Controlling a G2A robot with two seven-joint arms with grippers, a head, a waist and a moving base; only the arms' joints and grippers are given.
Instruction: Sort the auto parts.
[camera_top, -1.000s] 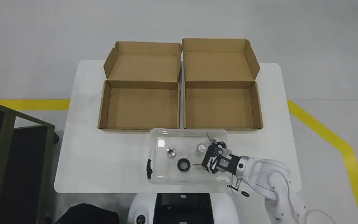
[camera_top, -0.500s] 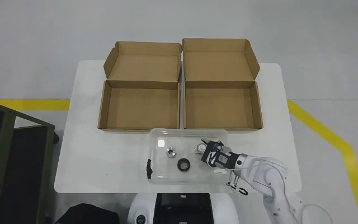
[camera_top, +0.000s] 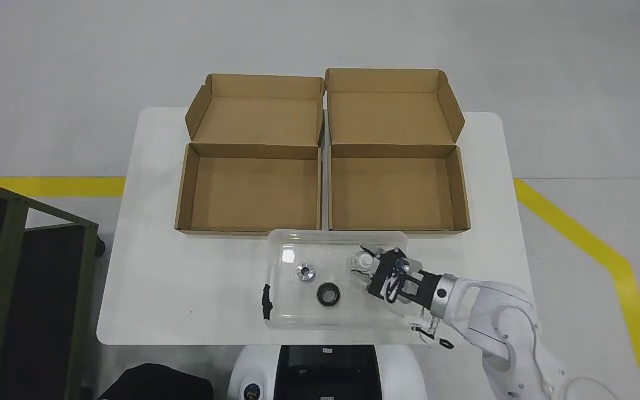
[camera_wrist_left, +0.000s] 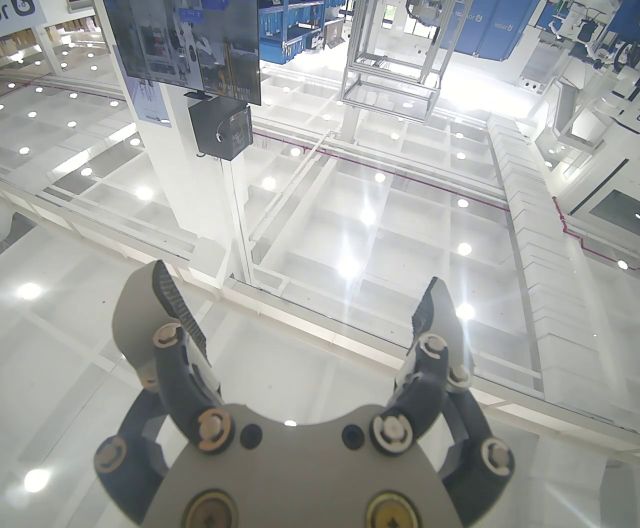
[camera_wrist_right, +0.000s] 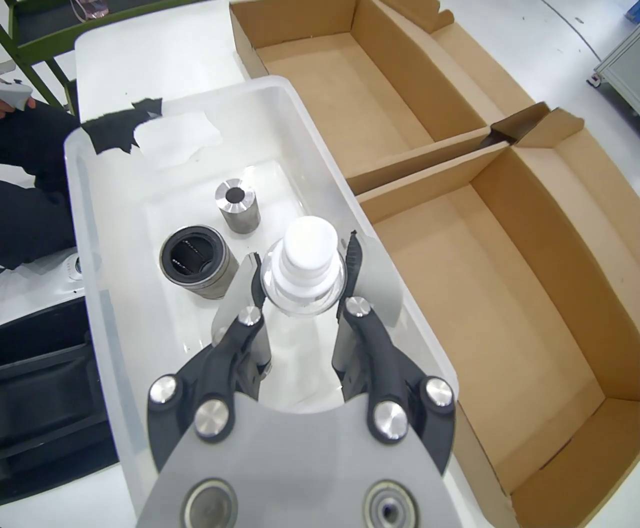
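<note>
Clearly, wrist views: right jaws grip white stepped part (camera_wrist_right: 306, 250); left jaws wide.

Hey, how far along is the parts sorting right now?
Done: nothing; left box and right box hold no parts. In hand: right gripper has its jaws around the white stepped part in the clear bin. Remaining: that part, the steel cylinder and the black-bored sleeve, all to be boxed.

No text, label or number can be read anywhere
</note>
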